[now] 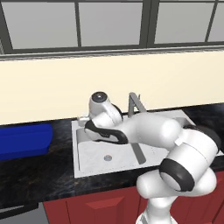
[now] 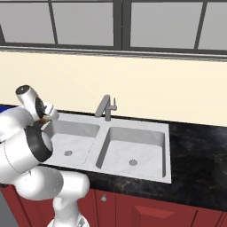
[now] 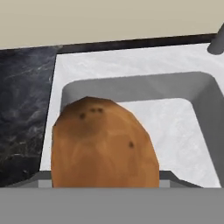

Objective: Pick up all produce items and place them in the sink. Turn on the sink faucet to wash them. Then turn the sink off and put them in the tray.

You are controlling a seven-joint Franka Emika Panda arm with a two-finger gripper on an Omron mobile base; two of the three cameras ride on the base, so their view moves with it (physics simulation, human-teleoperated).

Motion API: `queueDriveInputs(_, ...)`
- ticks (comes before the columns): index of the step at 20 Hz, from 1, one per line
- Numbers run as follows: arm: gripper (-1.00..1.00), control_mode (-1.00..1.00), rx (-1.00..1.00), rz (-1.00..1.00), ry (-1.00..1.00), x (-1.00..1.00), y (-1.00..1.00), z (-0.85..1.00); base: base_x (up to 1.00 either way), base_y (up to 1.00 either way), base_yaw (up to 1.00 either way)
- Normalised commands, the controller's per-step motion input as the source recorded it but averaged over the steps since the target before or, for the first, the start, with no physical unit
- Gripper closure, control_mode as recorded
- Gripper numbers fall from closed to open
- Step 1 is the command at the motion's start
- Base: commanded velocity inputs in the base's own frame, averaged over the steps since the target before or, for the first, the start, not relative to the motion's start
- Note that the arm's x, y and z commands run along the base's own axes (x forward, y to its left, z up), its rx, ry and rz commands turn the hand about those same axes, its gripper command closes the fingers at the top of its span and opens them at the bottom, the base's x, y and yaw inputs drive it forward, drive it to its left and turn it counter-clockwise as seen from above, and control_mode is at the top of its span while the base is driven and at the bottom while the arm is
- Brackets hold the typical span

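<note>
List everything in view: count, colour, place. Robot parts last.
potato: 1, brown-orange, between the jaws, over the left basin's back-left corner
sink: 1, light grey marbled, two basins with a round drain each, set in the counter
faucet: 1, grey metal, behind the divider, no water visible
tray: 1, bright blue, on the counter left of the sink
counter: 1, black marbled, around the sink
cabinets: red, under the counter
window: grey-framed, above the cream wall
arm: 1, white with dark joints
gripper: 1, jaws shut on the potato

Glossy white rounded arm segments joined by black rings at the joints.
</note>
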Motion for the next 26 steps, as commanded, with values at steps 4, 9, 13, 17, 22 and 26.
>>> queueDriveInputs(4, 1.0, -1.0, 0.0, 0.24, 0.0, 0.0, 0.67, 0.33, 0.0, 0.0, 0.0)
queueDriveInputs(9, 1.0, -1.0, 0.0, 0.27, 0.0, 0.0, 0.67, 0.15, 0.0, 0.0, 0.0)
queueDriveInputs(13, 1.0, -1.0, -0.03, 0.24, 0.0, 0.0, 0.66, 0.01, 0.0, 0.0, 0.0)
queueDriveInputs(17, 1.0, -1.0, -0.11, 0.22, -0.01, 0.0, 0.69, 0.0, 0.0, 0.0, 0.0)
queueDriveInputs(22, 1.0, -1.0, -0.06, 0.2, 0.0, 0.0, 0.65, 0.0, 0.0, 0.0, 0.0)
queueDriveInputs(26, 1.0, -1.0, -0.04, 0.17, 0.01, 0.0, 0.46, -0.08, 0.0, 0.0, 0.0)
